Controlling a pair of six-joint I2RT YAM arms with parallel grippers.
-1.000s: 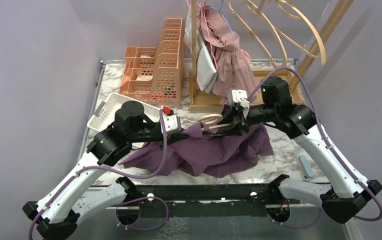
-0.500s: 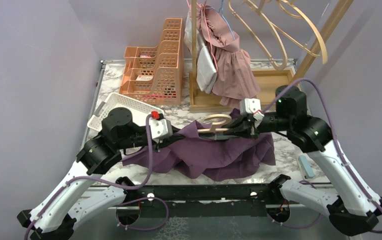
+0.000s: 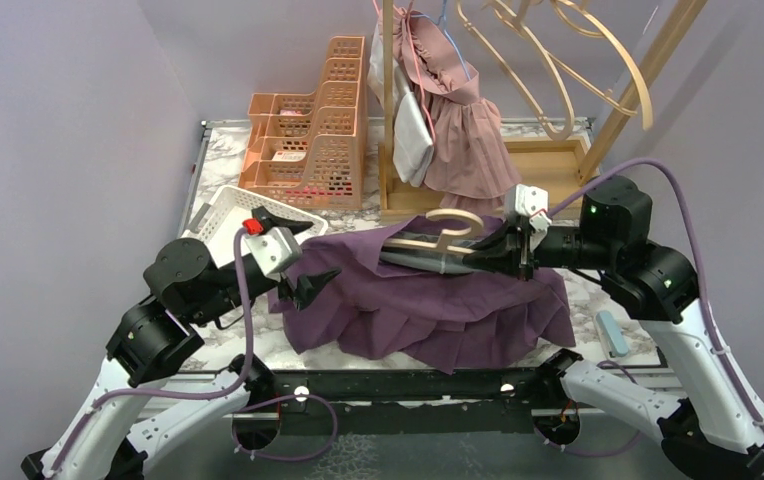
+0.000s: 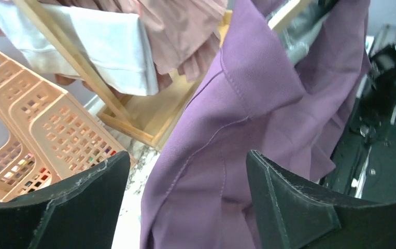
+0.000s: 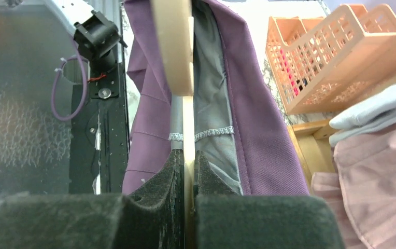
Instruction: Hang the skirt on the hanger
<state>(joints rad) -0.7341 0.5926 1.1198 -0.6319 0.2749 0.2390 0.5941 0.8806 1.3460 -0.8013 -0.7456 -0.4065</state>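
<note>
The purple skirt hangs draped over a wooden hanger, its lower folds hanging above the marble table. My right gripper is shut on the hanger's bar. In the right wrist view the fingers pinch the thin wood, with the skirt's grey lining beside it. My left gripper stands open at the skirt's left edge. In the left wrist view its wide-apart fingers frame the purple cloth but grip none of it.
Peach stacked baskets and a white basket stand at the back left. A wooden rack with a pink dress and a white garment stands behind the skirt. A small blue object lies at the right.
My left gripper let go of the skirt, opened and drew back to the left. My right gripper closed on the hanger and carried it up and to the right, with the skirt hanging from it.
</note>
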